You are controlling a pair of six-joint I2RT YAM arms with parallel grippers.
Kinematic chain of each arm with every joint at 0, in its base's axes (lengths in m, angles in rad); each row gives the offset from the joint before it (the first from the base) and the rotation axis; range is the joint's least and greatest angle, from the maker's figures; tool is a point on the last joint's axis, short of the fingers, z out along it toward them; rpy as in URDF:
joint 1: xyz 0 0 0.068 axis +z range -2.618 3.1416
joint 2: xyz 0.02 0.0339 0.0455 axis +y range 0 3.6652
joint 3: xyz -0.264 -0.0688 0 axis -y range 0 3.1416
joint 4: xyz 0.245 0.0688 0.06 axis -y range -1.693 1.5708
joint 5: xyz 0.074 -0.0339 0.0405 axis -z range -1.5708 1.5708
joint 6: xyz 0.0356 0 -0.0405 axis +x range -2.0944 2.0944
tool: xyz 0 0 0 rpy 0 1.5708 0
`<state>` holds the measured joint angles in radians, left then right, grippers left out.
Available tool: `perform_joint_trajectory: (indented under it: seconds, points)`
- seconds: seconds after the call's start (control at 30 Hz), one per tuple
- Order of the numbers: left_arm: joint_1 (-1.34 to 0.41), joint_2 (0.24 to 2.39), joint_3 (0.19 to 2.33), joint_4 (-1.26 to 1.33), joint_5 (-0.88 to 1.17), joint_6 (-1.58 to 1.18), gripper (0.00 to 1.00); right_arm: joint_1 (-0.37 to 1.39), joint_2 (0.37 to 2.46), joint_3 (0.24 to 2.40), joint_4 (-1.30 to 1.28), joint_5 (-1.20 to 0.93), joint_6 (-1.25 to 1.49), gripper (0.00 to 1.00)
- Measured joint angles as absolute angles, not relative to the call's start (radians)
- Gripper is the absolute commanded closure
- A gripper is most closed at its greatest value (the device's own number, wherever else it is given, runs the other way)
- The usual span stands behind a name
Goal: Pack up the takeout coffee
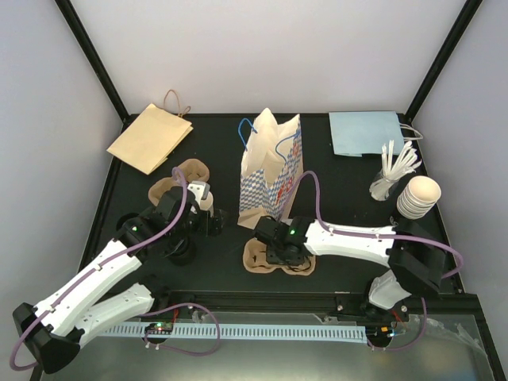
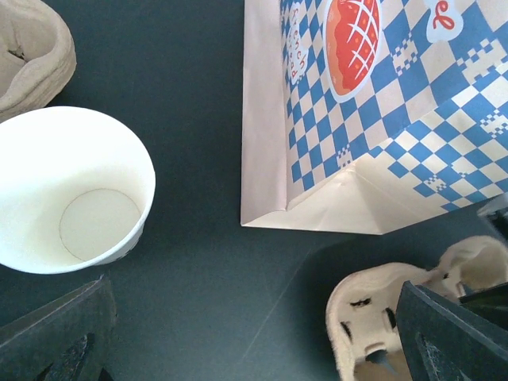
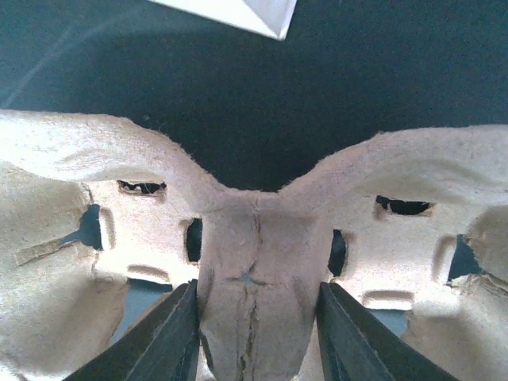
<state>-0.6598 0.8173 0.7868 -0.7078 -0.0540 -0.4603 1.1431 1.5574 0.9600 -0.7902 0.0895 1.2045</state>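
Note:
A brown pulp cup carrier [image 1: 279,260] lies flat on the black table in front of the checkered paper bag [image 1: 270,171]. My right gripper [image 1: 278,248] reaches down onto it. In the right wrist view the two fingers [image 3: 167,337] press against both sides of the carrier's middle ridge [image 3: 254,262], so the right gripper [image 3: 254,325] is shut on it. My left gripper [image 1: 205,216] stands wide open with nothing between its fingers [image 2: 63,341]. It hovers next to an empty white paper cup [image 2: 71,190], upright left of the bag [image 2: 373,103]. The carrier [image 2: 397,317] shows at the lower right of the left wrist view.
More pulp carriers [image 1: 178,178] are stacked at the left. A flat brown bag [image 1: 149,136] lies at the back left and a flat blue bag [image 1: 367,132] at the back right. A holder of white stirrers [image 1: 390,171] and a stack of cups [image 1: 418,196] stand at the right.

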Motion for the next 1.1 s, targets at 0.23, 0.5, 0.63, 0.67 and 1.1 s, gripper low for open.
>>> perform_joint_trajectory:
  seconds: [0.23,0.5,0.63,0.67,1.1]
  points:
    - [-0.646,0.817,0.807,-0.731,-0.054,-0.443,0.01,1.143,1.426,1.016,-0.873,0.160,1.120,0.58]
    - [-0.607,0.818,0.926,-0.781,-0.056,-0.404,0.01,1.144,1.276,1.105,-0.963,0.186,0.934,0.63]
    - [-0.576,0.828,1.000,-0.802,-0.054,-0.379,0.01,1.144,1.209,1.216,-0.994,0.184,0.809,0.62]
    - [-0.570,0.834,1.015,-0.803,-0.054,-0.373,0.01,1.144,1.196,1.246,-0.994,0.182,0.779,0.62]
    - [-0.484,1.005,1.228,-0.778,0.095,-0.310,0.01,1.111,1.248,1.699,-0.958,0.042,0.379,0.59]
